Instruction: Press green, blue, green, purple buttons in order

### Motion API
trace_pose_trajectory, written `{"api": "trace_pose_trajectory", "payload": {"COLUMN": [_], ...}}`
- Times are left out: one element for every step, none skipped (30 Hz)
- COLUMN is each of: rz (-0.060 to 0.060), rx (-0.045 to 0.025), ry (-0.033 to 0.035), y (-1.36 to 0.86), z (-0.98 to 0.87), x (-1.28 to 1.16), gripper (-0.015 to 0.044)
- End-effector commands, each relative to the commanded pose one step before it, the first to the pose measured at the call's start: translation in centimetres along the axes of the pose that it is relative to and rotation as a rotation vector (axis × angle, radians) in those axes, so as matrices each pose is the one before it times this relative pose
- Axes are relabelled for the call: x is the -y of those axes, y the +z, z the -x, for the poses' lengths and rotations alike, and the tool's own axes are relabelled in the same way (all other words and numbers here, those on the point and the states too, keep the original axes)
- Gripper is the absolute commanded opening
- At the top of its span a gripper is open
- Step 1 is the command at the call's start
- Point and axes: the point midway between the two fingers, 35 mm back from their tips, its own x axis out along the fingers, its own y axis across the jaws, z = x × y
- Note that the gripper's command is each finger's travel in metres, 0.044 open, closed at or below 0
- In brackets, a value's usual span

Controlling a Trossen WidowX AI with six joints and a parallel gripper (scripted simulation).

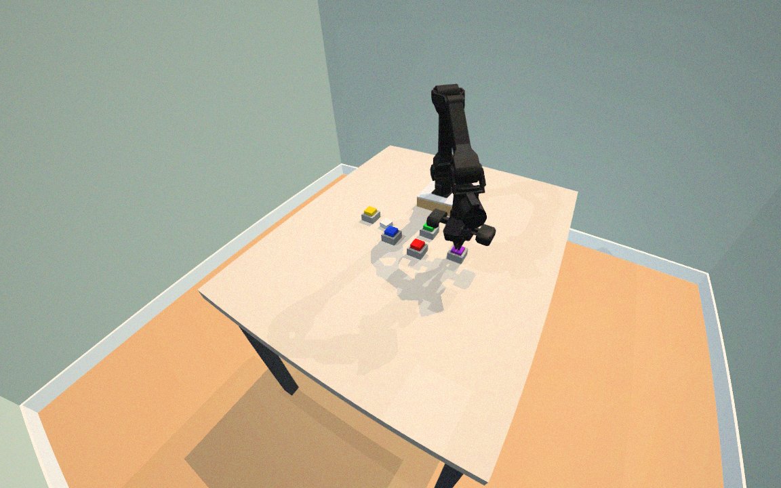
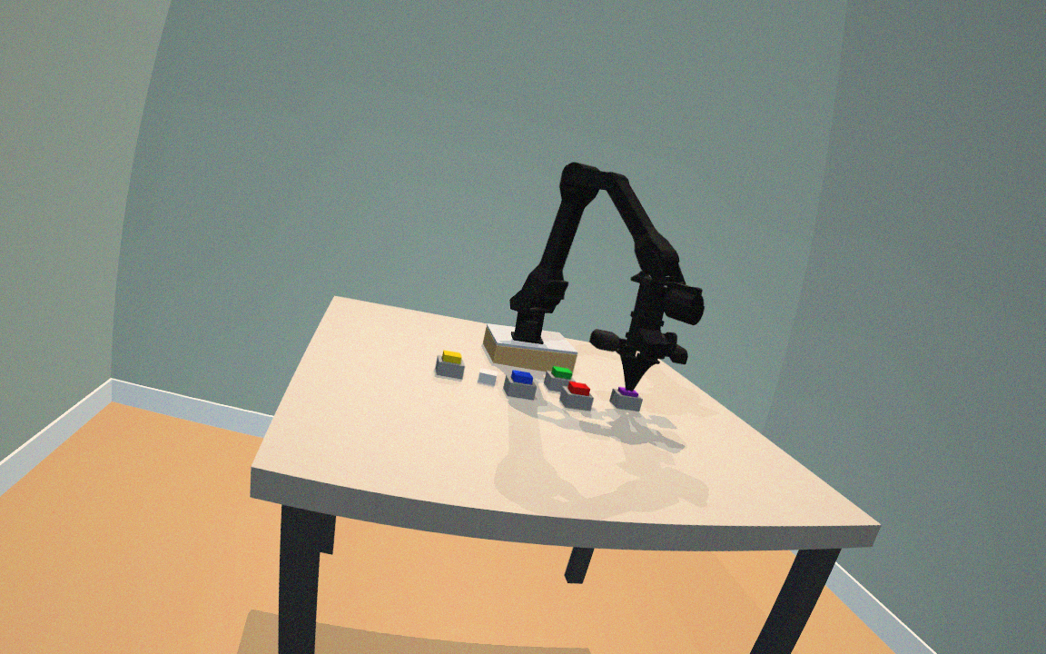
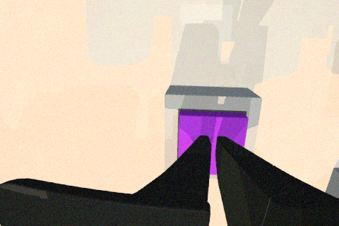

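Observation:
My gripper (image 1: pixel 458 247) (image 2: pixel 630 389) (image 3: pixel 211 145) is shut and empty, pointing down. Its fingertips are at the top of the purple button (image 1: pixel 457 257) (image 2: pixel 626 400) (image 3: pixel 191 127), over the middle of the cap in the wrist view. They look in contact with it. The cap looks low in its grey housing; whether it is fully down I cannot tell. The green button (image 1: pixel 428 227) (image 2: pixel 561 372) stands nearer the arm's base, partly covered by the gripper in the top view. The blue button (image 1: pixel 390 231) (image 2: pixel 521 377) stands to the left of the green one, its cap raised.
The red button (image 1: pixel 417 244) (image 2: pixel 577 389) stands between the blue and purple ones. The yellow button (image 1: pixel 370 211) (image 2: pixel 451 357) is at the far left, with a small white block (image 1: pixel 386 224) (image 2: pixel 487 378) between it and the blue button. The arm's base block (image 2: pixel 527 358) stands behind.

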Motion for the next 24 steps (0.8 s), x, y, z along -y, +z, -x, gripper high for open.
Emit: {"api": "trace_pose_trajectory", "payload": {"rz": [0.005, 0.0, -0.0046, 0.0012, 0.0018, 0.0012, 0.0004, 0.0, 0.0, 0.0, 0.0, 0.0, 0.0, 0.0, 0.0, 0.0, 0.0, 0.0, 0.0, 0.0, 0.0, 0.0, 0.0, 0.0], "rx": [-0.006, 0.0, 0.00548, -0.00139, -0.00212, -0.00144, -0.00048, 0.0, 0.0, 0.0, 0.0, 0.00001, 0.00003, 0.00002, -0.00002, -0.00007, -0.00011, -0.00012, -0.00009, -0.00003, 0.0, 0.0, 0.0, 0.0], "ry": [0.00121, 0.0, -0.00112, 0.00038, 0.00054, 0.00034, 0.00011, 0.0, 0.0, 0.0, 0.0, 0.00013, 0.00037, 0.0006, 0.0007, 0.00066, 0.00061, 0.00046, 0.00026, 0.00008, 0.0, 0.0, 0.0, 0.0], "y": [-0.098, 0.0, 0.102, 0.007, -0.025, -0.042, -0.019, 0.0, 0.0, 0.0, 0.0, 0.024, 0.064, 0.077, 0.044, -0.012, -0.066, -0.093, -0.072, -0.027, 0.0, 0.0, 0.0, 0.0], "z": [-0.117, 0.0, 0.366, 0.76, 1.152, 0.775, 0.259, 0.0, 0.0, 0.0, 0.0, 0.164, 0.495, 0.834, 1.04, 1.053, 1.062, 0.867, 0.522, 0.174, 0.0, 0.0, 0.0, 0.0], "x": [-0.017, 0.0, 0.006, -0.023, -0.009, 0.011, 0.007, 0.0, 0.0, 0.0, 0.0, -0.123, -0.366, -0.602, -0.724, -0.703, -0.678, -0.53, -0.309, -0.101, 0.0, 0.0, 0.0, 0.0], "gripper": [0.002, 0.002, 0.002, 0.002, 0.002, 0.002, 0.002, 0.002, 0.002, 0.002, 0.002, 0.0046, 0.0072, 0.0099, 0.0125, 0.0151, 0.0178, 0.0204, 0.023, 0.0256, 0.0283, 0.0309, 0.0335, 0.0335]}}
